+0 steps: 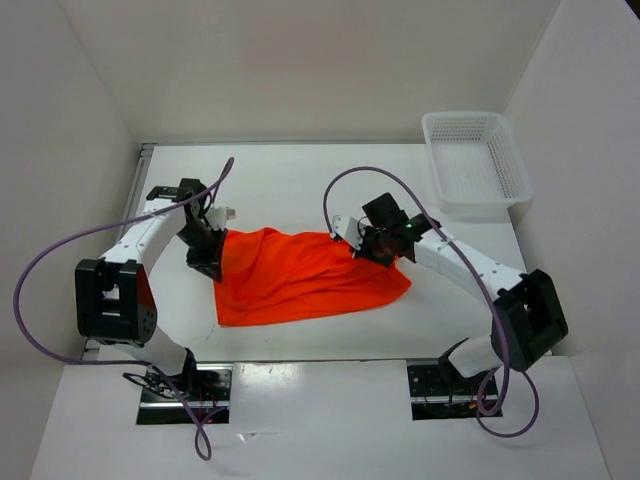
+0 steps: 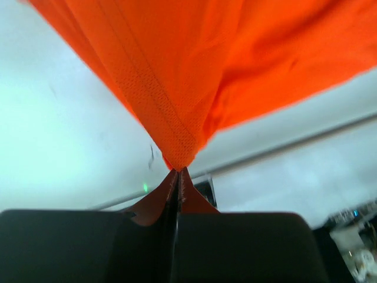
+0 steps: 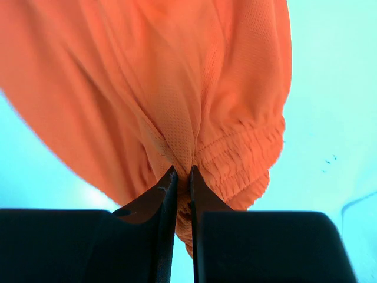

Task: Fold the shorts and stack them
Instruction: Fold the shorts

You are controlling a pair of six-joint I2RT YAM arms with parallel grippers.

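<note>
left jaws pinched right together on a seamed corner of the shorts, cloth fanning away from the tips. right jaws a sliver apart, nipping a fold just beside the gathered waistband. orange cloth spans between both, lower edge on the bench. white basket well beyond the right jaws.

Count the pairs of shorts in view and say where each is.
1. The orange shorts are spread mid-table, pinched at one end by the left gripper and at the other by the right gripper. Anything under the fabric would be hidden.
</note>
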